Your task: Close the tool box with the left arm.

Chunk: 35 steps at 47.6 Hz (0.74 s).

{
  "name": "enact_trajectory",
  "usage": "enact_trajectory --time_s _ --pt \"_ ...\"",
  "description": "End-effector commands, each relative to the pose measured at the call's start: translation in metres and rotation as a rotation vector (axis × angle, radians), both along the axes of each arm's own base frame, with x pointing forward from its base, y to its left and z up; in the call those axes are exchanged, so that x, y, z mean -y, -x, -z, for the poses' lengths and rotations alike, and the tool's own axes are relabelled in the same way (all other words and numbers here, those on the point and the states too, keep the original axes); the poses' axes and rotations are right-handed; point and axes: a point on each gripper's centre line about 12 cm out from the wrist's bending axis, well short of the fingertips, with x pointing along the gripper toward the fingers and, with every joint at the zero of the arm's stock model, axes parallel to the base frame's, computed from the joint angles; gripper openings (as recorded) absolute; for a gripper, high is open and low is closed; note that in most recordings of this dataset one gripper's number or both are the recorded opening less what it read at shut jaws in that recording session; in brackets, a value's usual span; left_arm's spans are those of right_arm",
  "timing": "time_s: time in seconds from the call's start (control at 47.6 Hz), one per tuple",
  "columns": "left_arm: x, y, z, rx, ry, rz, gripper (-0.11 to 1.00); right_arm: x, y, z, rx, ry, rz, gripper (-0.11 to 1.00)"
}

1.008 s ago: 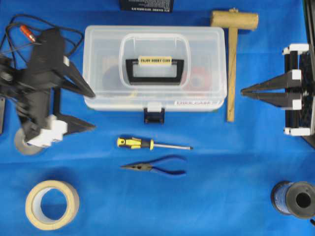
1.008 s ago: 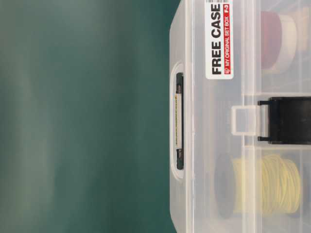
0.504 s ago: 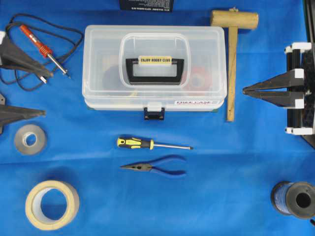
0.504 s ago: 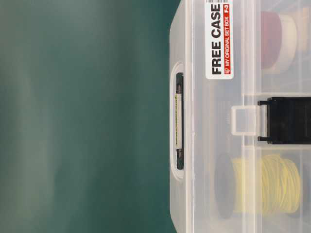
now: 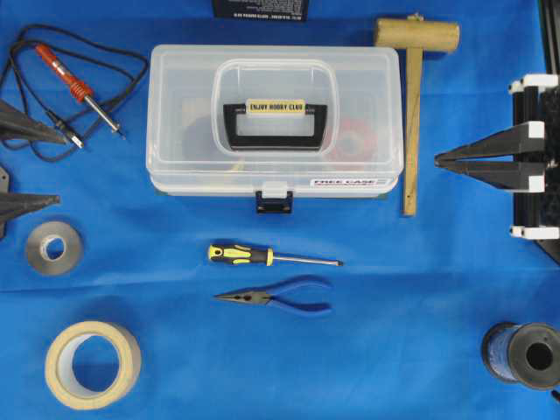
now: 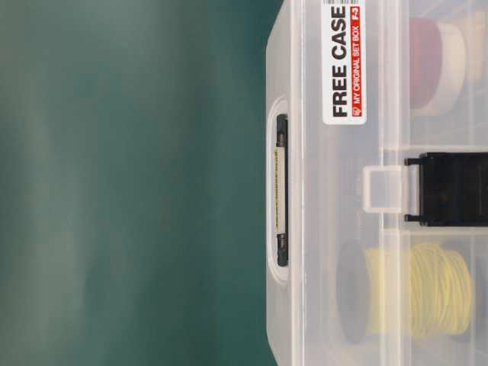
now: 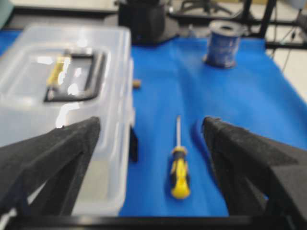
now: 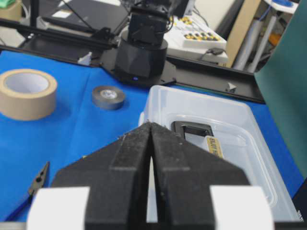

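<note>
Your left gripper [image 7: 151, 158] has its fingers [image 7: 53, 158] spread wide, low over the blue cloth [image 7: 249, 91]. Tool box [image 7: 62, 96] sits left with lid down, screwdriver [image 7: 178, 165] lies between the fingers just beside the box, touching neither. Wire spool [image 7: 223, 43] stands at the far end.

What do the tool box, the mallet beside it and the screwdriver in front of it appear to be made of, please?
The tool box looks like clear, glossy plastic: its contents show through and the lid glints. Its handle seems black plastic. The mallet looks like plain, matte wood, tan in head and shaft. The screwdriver has a bright metal shaft and a yellow-and-black grip, probably plastic or rubber.
</note>
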Motion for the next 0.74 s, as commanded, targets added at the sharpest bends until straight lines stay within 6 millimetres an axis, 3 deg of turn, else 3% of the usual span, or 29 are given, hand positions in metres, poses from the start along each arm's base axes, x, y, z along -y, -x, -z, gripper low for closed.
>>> enact_trajectory --time_s 0.0,0.252,0.714 --pt "0.000 0.000 0.010 -0.002 0.003 -0.003 0.91 0.000 -0.001 -0.008 0.025 0.001 -0.001 0.00" --pt "-0.001 0.006 0.037 0.000 0.011 -0.008 0.91 0.000 -0.001 -0.008 0.025 0.001 -0.001 0.00" --pt "-0.001 0.006 0.039 -0.010 0.020 -0.008 0.91 0.000 -0.001 -0.006 0.006 0.002 0.000 0.00"
